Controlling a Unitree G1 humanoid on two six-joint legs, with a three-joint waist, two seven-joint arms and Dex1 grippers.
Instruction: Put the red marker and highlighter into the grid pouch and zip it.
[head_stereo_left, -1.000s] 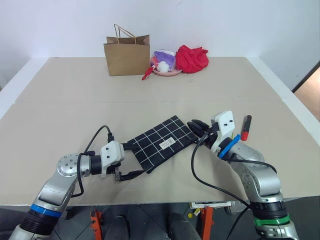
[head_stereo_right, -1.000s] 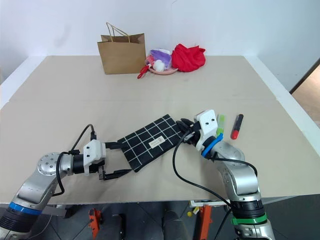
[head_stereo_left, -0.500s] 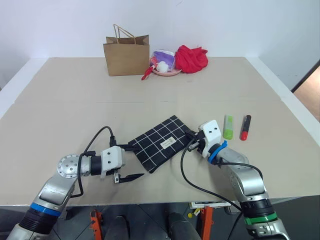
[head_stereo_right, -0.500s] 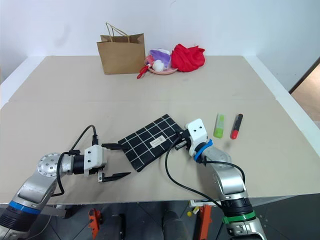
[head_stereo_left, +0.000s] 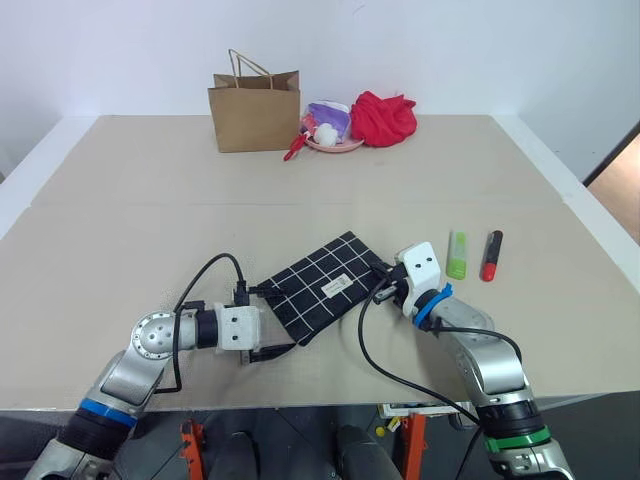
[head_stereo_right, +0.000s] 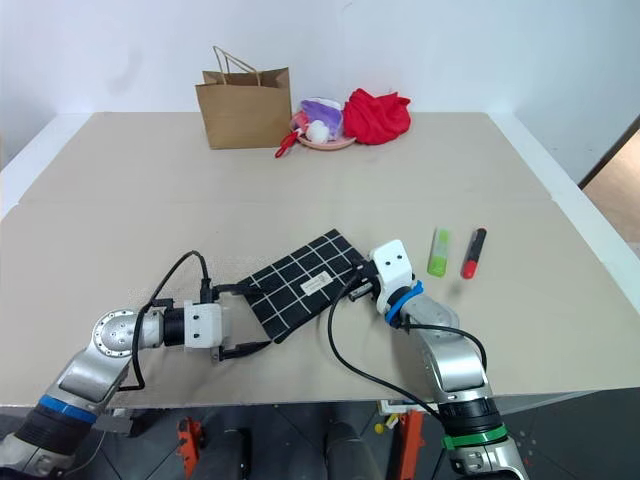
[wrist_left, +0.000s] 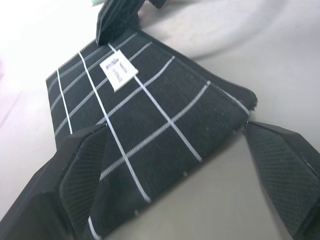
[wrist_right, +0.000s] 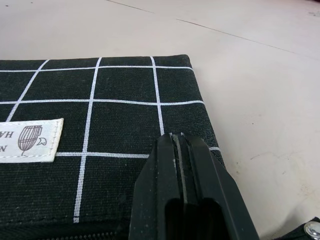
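Note:
The grid pouch (head_stereo_left: 325, 283) lies flat and slanted near the table's front, label up. My left gripper (head_stereo_left: 266, 321) is open, its fingers (wrist_left: 75, 170) on either side of the pouch's near-left end (wrist_left: 150, 90). My right gripper (head_stereo_left: 385, 287) is shut, its tips (wrist_right: 175, 139) resting on the pouch's right end (wrist_right: 100, 100) by the zipper; nothing shows between them. To the right of the pouch, the lime-green highlighter (head_stereo_left: 457, 254) and the red marker (head_stereo_left: 491, 255) lie side by side on the table, apart from both grippers.
Along the far edge of the table stand a brown paper bag (head_stereo_left: 254, 97), a pink dish (head_stereo_left: 334, 143) with purple and white things, and a red cloth bundle (head_stereo_left: 384, 117). The table's front edge (head_stereo_left: 300, 405) runs just below both arms.
My right arm has sunk to the pouch's right end, uncovering the highlighter. My left gripper has rolled and edged right, so its open fingers now straddle the pouch's end.

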